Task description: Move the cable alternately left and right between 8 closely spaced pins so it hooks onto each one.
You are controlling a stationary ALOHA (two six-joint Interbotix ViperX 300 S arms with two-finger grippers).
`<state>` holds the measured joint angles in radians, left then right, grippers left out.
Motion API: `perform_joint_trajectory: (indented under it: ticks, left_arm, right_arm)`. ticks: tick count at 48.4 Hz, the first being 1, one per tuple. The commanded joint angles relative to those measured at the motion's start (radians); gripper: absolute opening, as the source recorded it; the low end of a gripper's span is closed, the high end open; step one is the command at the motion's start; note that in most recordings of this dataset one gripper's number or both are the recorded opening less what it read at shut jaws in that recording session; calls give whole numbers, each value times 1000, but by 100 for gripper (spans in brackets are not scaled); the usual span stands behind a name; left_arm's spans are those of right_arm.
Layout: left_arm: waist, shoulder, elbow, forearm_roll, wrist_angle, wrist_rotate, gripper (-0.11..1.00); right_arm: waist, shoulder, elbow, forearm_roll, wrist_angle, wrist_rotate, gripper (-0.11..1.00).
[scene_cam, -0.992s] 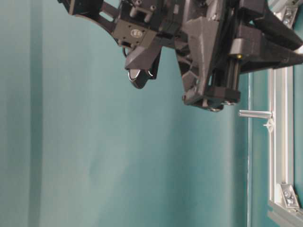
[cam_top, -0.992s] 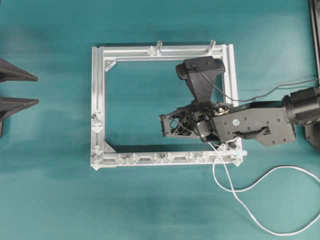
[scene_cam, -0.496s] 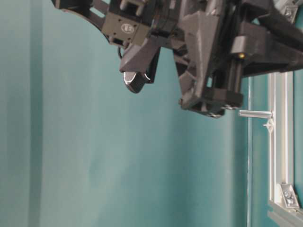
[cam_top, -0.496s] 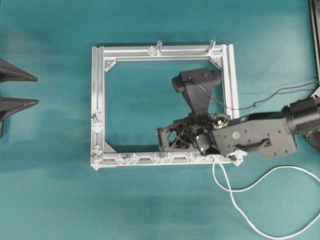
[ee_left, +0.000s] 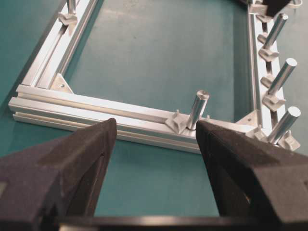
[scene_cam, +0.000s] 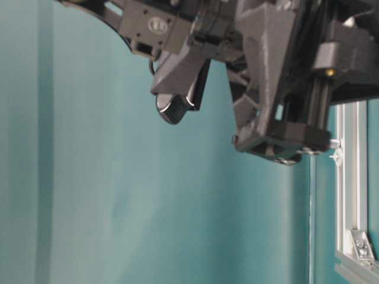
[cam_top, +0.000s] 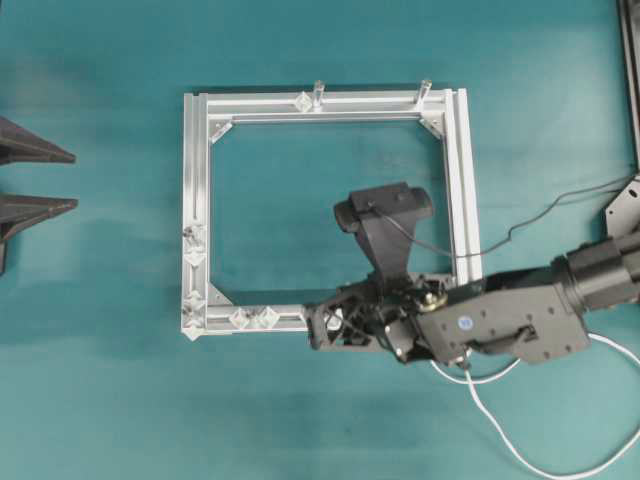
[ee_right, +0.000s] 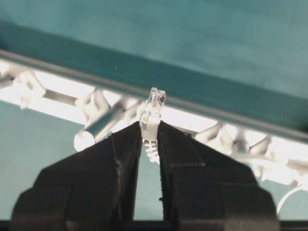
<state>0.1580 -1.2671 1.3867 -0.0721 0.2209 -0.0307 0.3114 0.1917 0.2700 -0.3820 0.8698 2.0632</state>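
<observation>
Since a second ago, right tool (ee_right: 149,139) gripping cable (cam_top: 520,445), shifted onto frame's (cam_top: 195,200) lower rail.

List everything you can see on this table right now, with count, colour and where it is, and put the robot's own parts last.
Frame: one, silver aluminium rectangle, mid-table on the teal mat.
Pins: small silvery diamond studs along the frame's near and left rails; several are hidden under the right arm, so no full count.
Round posts: two seen from overhead, silver, upright on the far rail.
Cable: one, white, looping on the mat at lower right, its plug pinched in the right gripper.
Dark wire: one, thin grey, right of the frame.
Left gripper: black, open, empty, facing the frame's left rail.
Right gripper: black, shut on the plug, over the near rail.
</observation>
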Motion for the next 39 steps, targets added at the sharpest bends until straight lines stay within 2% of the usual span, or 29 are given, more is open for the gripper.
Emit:
perform_joint_trajectory:
  ticks: [1,14,39]
  left_arm:
    - [0,5,-12,3,-9,-8,71]
    - [0,6,-12,3,-9,-8,71]
    - [0,5,-11,3,-9,-8,71]
  right_arm:
    - [21,-15,-21,0,2,17,13]
    - [54,-12,-21,0,5,64,13]
    - [54,-6,-21,-3,14,66,13]
